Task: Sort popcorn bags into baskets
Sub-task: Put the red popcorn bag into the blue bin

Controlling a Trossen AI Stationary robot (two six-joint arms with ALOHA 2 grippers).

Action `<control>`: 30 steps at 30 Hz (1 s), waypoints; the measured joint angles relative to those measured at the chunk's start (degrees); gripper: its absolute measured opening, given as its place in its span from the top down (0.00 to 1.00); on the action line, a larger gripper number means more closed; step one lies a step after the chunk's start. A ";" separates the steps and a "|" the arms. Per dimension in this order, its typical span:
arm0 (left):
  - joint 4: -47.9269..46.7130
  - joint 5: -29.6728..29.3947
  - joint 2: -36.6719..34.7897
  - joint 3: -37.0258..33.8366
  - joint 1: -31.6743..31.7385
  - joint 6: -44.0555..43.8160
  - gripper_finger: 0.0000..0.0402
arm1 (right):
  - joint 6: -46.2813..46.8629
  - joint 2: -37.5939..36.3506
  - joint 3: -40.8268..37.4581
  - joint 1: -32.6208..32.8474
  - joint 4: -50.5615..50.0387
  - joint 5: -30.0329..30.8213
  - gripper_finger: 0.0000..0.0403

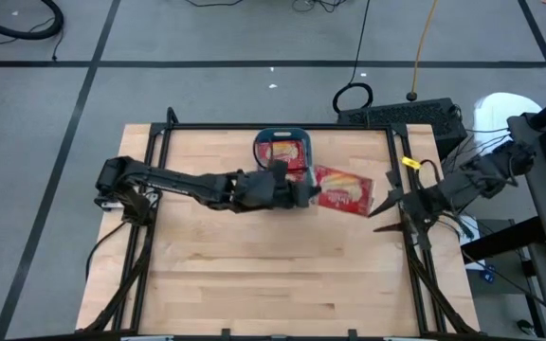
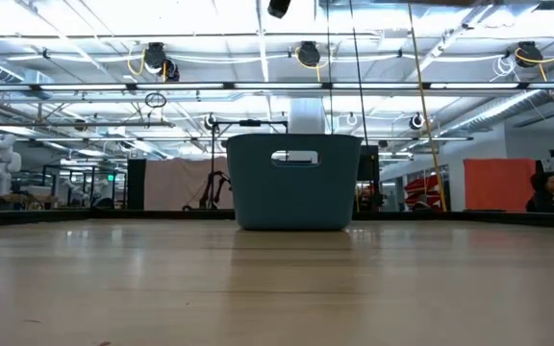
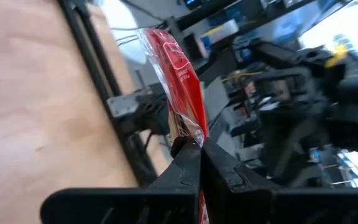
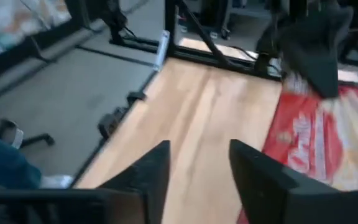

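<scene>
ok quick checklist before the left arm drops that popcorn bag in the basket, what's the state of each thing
1. Left gripper fingers shut on the popcorn bag: ok, the left wrist view shows its edge pinched.
2. Bag over the basket: not ok, it hangs to the basket's right, above the table.
3. Right gripper free of the bag: ok, fingers open and empty, near the table's right edge.
4. Basket upright: ok in the low view.
5. Room in the basket: cannot tell; red bags already lie inside.
6. Bag hanging free of the table: ok.
</scene>
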 joint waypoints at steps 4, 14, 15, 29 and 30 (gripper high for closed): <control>0.81 1.09 -2.08 0.00 0.65 1.03 1.00 | -0.50 1.26 2.82 1.36 -3.86 6.40 0.48; 1.42 1.19 -6.27 0.00 0.18 1.89 1.00 | -26.82 6.43 9.13 2.45 -7.55 18.05 0.37; 1.37 1.22 -6.71 0.00 0.16 1.90 1.00 | -29.99 7.27 9.13 2.48 -7.48 19.31 0.36; 3.97 5.77 -9.42 0.04 0.17 -1.05 1.00 | -63.45 15.35 9.10 3.76 8.05 44.32 0.48; 3.60 5.83 -9.84 0.04 0.30 -0.97 1.00 | -64.22 15.34 9.10 3.76 9.19 45.15 0.51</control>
